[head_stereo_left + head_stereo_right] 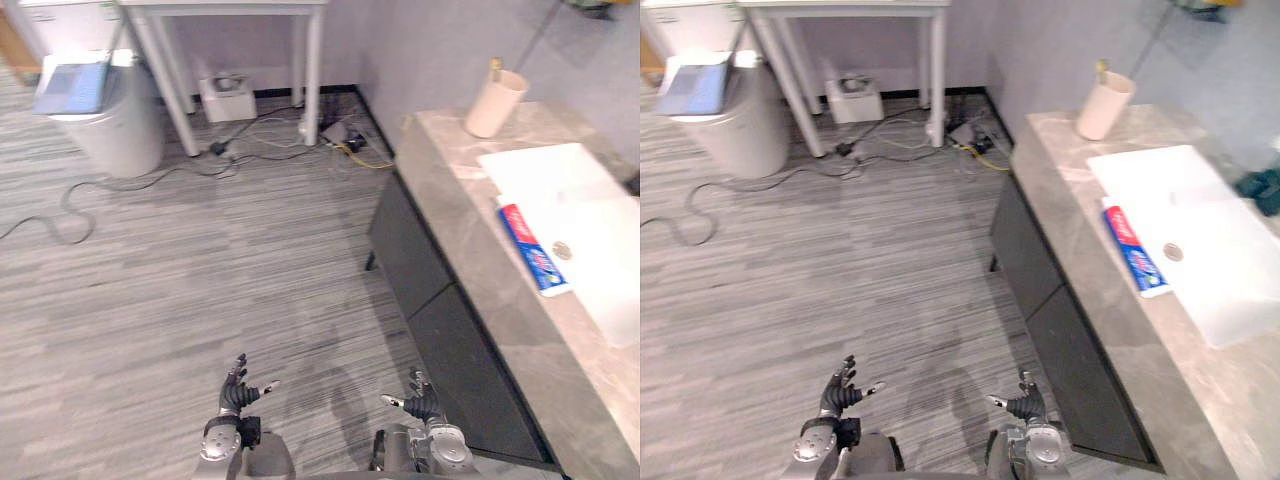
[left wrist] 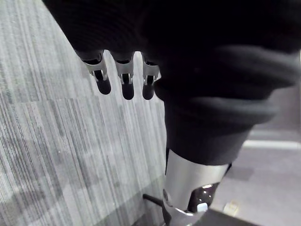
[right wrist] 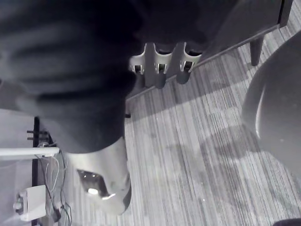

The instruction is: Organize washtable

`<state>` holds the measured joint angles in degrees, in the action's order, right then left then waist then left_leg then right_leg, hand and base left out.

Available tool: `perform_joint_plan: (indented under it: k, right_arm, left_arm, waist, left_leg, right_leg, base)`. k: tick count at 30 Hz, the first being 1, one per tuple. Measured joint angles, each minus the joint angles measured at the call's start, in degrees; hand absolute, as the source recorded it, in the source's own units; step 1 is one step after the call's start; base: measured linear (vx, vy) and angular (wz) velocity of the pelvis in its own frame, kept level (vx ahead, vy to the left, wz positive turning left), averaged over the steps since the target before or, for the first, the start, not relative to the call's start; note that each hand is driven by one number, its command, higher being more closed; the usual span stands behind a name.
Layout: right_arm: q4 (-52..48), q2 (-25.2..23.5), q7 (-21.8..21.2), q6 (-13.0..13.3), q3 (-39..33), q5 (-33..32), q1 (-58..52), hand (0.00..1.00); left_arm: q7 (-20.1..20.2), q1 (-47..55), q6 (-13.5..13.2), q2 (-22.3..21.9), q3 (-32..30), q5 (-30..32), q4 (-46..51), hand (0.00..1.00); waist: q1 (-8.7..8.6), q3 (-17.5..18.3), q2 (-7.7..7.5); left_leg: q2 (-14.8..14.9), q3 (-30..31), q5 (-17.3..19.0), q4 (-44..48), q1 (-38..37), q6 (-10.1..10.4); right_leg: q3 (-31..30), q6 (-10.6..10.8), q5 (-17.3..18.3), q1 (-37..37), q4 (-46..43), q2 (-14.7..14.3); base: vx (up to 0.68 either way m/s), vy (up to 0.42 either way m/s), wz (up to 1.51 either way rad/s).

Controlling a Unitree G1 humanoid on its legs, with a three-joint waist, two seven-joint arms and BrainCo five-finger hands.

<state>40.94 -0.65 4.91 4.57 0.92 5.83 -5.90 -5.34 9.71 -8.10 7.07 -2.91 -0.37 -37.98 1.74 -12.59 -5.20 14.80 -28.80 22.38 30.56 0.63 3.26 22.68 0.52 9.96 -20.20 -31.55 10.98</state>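
Grey stone desk [image 1: 450, 210] along the right, its long front edge above dark cabinet fronts [image 1: 420, 270]. Set in it, a white sink [image 1: 560, 175], cut off at the right. A red-and-blue toothpaste tube [image 1: 533, 250] lies along the sink's left rim; a beige cup [image 1: 495, 102] stands upright at the far end, well apart. Open floor [image 1: 200, 280] to the left. Low over it, the left hand [image 1: 238, 395] and right hand [image 1: 420, 405], fingers loosely spread, both empty. A dark object [image 1: 1262, 190] at the sink's right edge is too cropped to identify.

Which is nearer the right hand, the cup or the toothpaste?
The red-and-blue toothpaste tube, lying flat at the edge of the sink; the beige cup stands upright farther back.
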Motion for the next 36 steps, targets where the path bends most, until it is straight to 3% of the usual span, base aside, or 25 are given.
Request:
perform_joint_plan:
  k: [1, 2, 4, 7, 8, 9, 10, 11, 12, 13, 14, 16, 17, 18, 19, 21, 22, 23, 25, 26, 29, 32, 36]
  right_arm:
    - [2.08, 1.31, -0.04, -0.12, 0.05, 0.48, 0.52, 0.00]
    - [3.15, 3.07, -0.02, -0.11, -0.03, 1.11, 1.03, 0.00]
    - [3.23, 4.43, -0.04, -0.16, -0.57, 1.51, 0.68, 0.00]
    - [3.16, 4.35, -0.04, -0.24, -0.87, 1.48, -0.10, 0.00]
    - [2.97, 4.18, -0.01, -0.23, -0.84, 1.38, -1.02, 0.00]
    - [2.82, 4.13, 0.05, -0.23, -0.87, 1.23, -1.38, 0.00]
    - [2.71, 3.75, 0.15, -0.25, -0.91, 0.86, -1.65, 0.00]
    - [2.80, 3.73, 0.09, -0.23, -1.81, 0.77, -1.36, 0.00]
    - [2.80, 3.73, 0.09, -0.23, -1.81, 0.77, -1.36, 0.00]
    - [3.30, 3.11, -0.03, -0.41, -2.76, 0.75, -1.11, 0.00]
    - [3.28, 2.96, 0.01, -0.55, -3.27, 0.72, -1.05, 0.00]
    - [3.27, 2.90, 0.13, -0.64, -3.45, 0.44, -0.68, 0.00]
    - [3.24, 2.83, 0.18, -0.63, -3.41, 0.39, -0.53, 0.00]
    - [3.19, 2.76, 0.22, -0.63, -3.38, 0.38, -0.54, 0.00]
    - [2.98, 2.17, 0.28, -0.61, -3.38, 0.41, -0.70, 0.00]
    - [1.58, 1.59, 0.25, -0.61, -3.39, 0.55, -1.57, 0.00]
    - [0.67, 1.53, 0.20, -0.61, -3.38, 0.58, -1.89, 0.00]
    - [-0.28, 1.30, 0.20, -0.68, -3.40, 1.22, -2.00, 0.00]
    - [-0.29, 0.76, 0.10, -0.67, -3.34, 1.56, -1.93, 0.00]
    - [-0.27, 0.29, -0.01, -0.69, -3.28, 1.63, -1.43, 0.00]
    - [0.76, 0.03, -0.06, -0.69, -2.69, 2.39, -0.07, 0.00]
    - [3.79, 1.33, -0.05, -0.69, -1.80, 3.93, 0.88, 0.00]
    - [6.12, 3.89, 0.02, -0.71, -1.44, 4.12, 1.76, 0.00]
  left_arm:
    - [-0.05, -0.11, 0.20, -0.27, 0.02, -0.01, -1.64, 0.00]
    - [0.08, 0.41, 0.12, -1.10, 0.04, -0.01, -2.01, 0.00]
    - [0.16, 0.16, 0.11, -1.59, 0.07, 0.04, -2.26, 0.00]
    - [0.30, -0.95, 0.04, -1.79, 0.06, 0.11, -2.18, 0.00]
    - [0.36, -0.65, 0.04, -2.09, 0.06, 0.46, -2.14, 0.00]
    - [0.37, -0.41, 0.02, -2.31, 0.13, 0.59, -2.11, 0.00]
    - [0.39, 0.05, -0.03, -2.72, 0.23, 0.96, -2.04, 0.00]
    - [0.41, 0.30, 0.01, -2.78, 0.28, 1.04, -2.07, 0.00]
    - [0.41, 0.30, 0.01, -2.78, 0.28, 1.04, -2.07, 0.00]
    - [0.40, 0.42, 0.01, -3.08, 0.27, 1.08, -2.09, 0.00]
    - [0.36, 0.51, -0.01, -3.54, 0.12, 1.09, -2.09, 0.00]
    - [0.32, 0.60, -0.07, -4.26, 0.00, 1.12, -2.08, 0.00]
    - [0.28, 0.54, -0.12, -4.26, 0.00, 1.12, -2.09, 0.00]
    - [0.27, 0.55, -0.12, -4.26, 0.02, 1.13, -2.18, 0.00]
    - [0.27, 0.52, -0.13, -4.56, 0.07, 1.16, -2.66, 0.00]
    - [0.17, 0.03, -0.74, -4.66, 0.01, 1.20, -2.55, 0.00]
    - [0.18, 0.27, -1.15, -4.83, 0.01, 1.27, -2.56, 0.00]
    - [0.16, 0.90, -1.22, -5.14, 0.02, 1.49, -2.60, 0.00]
    - [0.16, 1.56, -1.25, -5.20, -0.01, 1.76, -2.61, 0.00]
    - [-0.02, 1.65, -1.24, -5.01, -0.05, 1.86, -2.63, 0.00]
    - [-0.07, 0.99, -1.26, -4.50, 0.12, 2.07, -4.52, 0.00]
    - [-0.05, 0.01, -1.26, -4.33, 0.35, 2.06, -6.37, 0.00]
    - [0.12, -0.10, -1.24, -4.50, 1.29, 2.05, -7.68, 0.00]
  waist:
    - [-0.79, -0.26, 0.96]
    - [-0.95, -0.25, 3.18]
    - [-1.43, -0.17, 4.40]
    - [-1.68, -0.38, 4.61]
    - [-1.59, -0.41, 4.59]
    - [-1.11, -0.45, 4.58]
    - [-0.91, -0.32, 4.36]
    - [-0.91, -0.30, 4.50]
    - [-0.91, -0.30, 4.50]
    - [-0.93, -0.44, 4.22]
    - [-0.79, -0.45, 4.22]
    - [-0.50, -0.39, 4.61]
    - [-0.16, -0.27, 4.98]
    - [0.22, -0.33, 5.19]
    - [0.63, 0.11, 4.80]
    - [0.48, 1.03, 3.86]
    - [0.76, 0.92, 4.28]
    - [0.65, 1.46, 3.44]
    - [0.77, 1.62, 3.94]
    - [0.87, 2.16, 3.06]
    - [0.39, 2.13, 3.43]
    - [-0.23, 2.46, 4.14]
    - [-1.11, 2.53, 5.21]
  left_leg:
    - [-0.20, 1.81, -0.22, -0.65, -1.13, 0.51]
    - [-0.08, 4.05, -1.36, -2.95, -2.86, 2.41]
    - [0.32, 5.96, -2.32, -2.78, -3.42, 4.06]
    - [3.25, 11.23, -7.15, 6.88, -1.78, 3.85]
    - [5.02, 13.14, -11.89, 13.95, -0.15, 2.14]
    - [5.58, 14.33, -11.77, 17.76, 0.89, 2.34]
    - [5.14, 16.04, -8.82, 22.85, 3.37, 2.44]
    - [3.53, 18.04, -6.47, 23.49, 6.05, 2.07]
    - [3.53, 18.04, -6.47, 23.49, 6.05, 2.07]
    - [-0.76, 20.76, -4.46, 17.19, 9.29, 1.61]
    - [-3.06, 22.83, -4.34, 12.88, 10.58, 1.42]
    - [-8.09, 31.00, -4.60, 2.23, 11.93, 1.83]
    - [-10.02, 36.33, -5.72, -3.79, 11.31, 2.79]
    - [-10.23, 37.01, -8.77, -4.65, 10.73, 3.19]
    - [-10.67, 35.36, -9.70, -4.94, 9.35, 1.75]
    - [-10.69, 31.45, -8.52, -5.14, 8.68, 0.28]
    - [-10.62, 29.12, -8.04, -5.09, 8.01, -0.54]
    - [-10.76, 25.69, -7.13, -5.14, 6.48, -2.12]
    - [-10.82, 21.99, -6.37, -5.79, 5.15, -2.95]
    - [-10.84, 18.97, -6.05, -6.52, 3.79, -3.47]
    - [-10.77, 14.18, -6.04, -9.03, 0.29, -3.55]
    - [-10.79, 13.43, -7.42, -12.57, -2.17, -2.63]
    - [-10.62, 16.28, -9.87, -14.40, -2.14, -1.61]
  right_leg:
    - [0.34, -2.72, -0.20, 1.36, 0.23, -0.89]
    - [-0.85, -3.98, 0.06, 2.06, 1.22, -2.95]
    - [-1.08, -4.50, 1.79, 2.22, 0.68, -3.94]
    - [-1.25, -5.33, 2.72, 7.04, 3.51, -7.37]
    - [-2.70, -5.41, 2.73, 10.84, 6.47, -9.36]
    - [-3.62, -5.62, 2.70, 12.61, 7.76, -10.21]
    - [-5.55, -6.09, 2.93, 14.48, 9.02, -11.44]
    - [-7.22, -6.75, 3.12, 15.53, 9.86, -12.06]
    - [-7.22, -6.75, 3.12, 15.53, 9.86, -12.06]
    - [-10.04, -6.39, 2.66, 16.47, 10.70, -12.33]
    - [-11.90, -6.25, 2.57, 16.54, 10.84, -12.42]
    - [-16.81, -5.60, 2.29, 16.92, 11.13, -12.91]
    - [-19.91, -4.68, 2.29, 16.93, 10.99, -13.44]
    - [-21.75, -3.93, 2.37, 16.82, 10.89, -13.90]
    - [-24.85, -2.69, 2.63, 16.99, 10.93, -13.79]
    - [-27.88, -0.79, 2.60, 16.81, 11.88, -12.97]
    - [-29.47, -0.31, 2.76, 16.72, 11.83, -12.64]
    - [-30.99, 1.01, 3.48, 16.71, 11.24, -11.40]
    - [-30.30, 2.13, 3.94, 15.58, 9.69, -9.35]
    - [-26.01, 2.71, 3.82, 14.64, 7.93, -6.54]
    - [-15.05, 3.66, 2.89, 13.98, 7.54, -2.71]
    - [-10.03, 3.28, 1.20, 13.77, 8.35, -2.76]
    - [-10.25, 1.88, -2.15, 16.04, 14.93, -5.01]
  base:
    - [0.30, -0.155, -0.58]
    - [0.27, -0.115, -0.58]
    - [0.24, -0.124, -0.35]
    - [0.20, -0.159, -0.31]
    - [0.19, -0.139, -0.39]
    - [0.18, -0.089, -0.68]
    - [0.21, -0.068, -0.84]
    - [0.16, -0.024, -0.71]
    - [0.17, 0.000, -0.83]
    - [0.17, 0.047, -0.79]
    - [0.17, 0.077, -1.13]
    - [0.16, 0.181, -1.30]
    - [0.17, 0.280, -1.42]
    - [0.13, 0.255, -1.44]
    - [0.16, 0.305, -1.12]
    - [0.14, 0.247, -0.93]
    - [0.12, 0.218, -1.04]
    - [0.11, 0.216, -1.01]
    - [0.11, 0.226, -1.03]
    - [0.09, 0.167, -1.06]
    - [0.06, 0.048, -0.91]
    - [0.06, -0.043, -0.44]
    - [0.03, -0.060, -0.22]
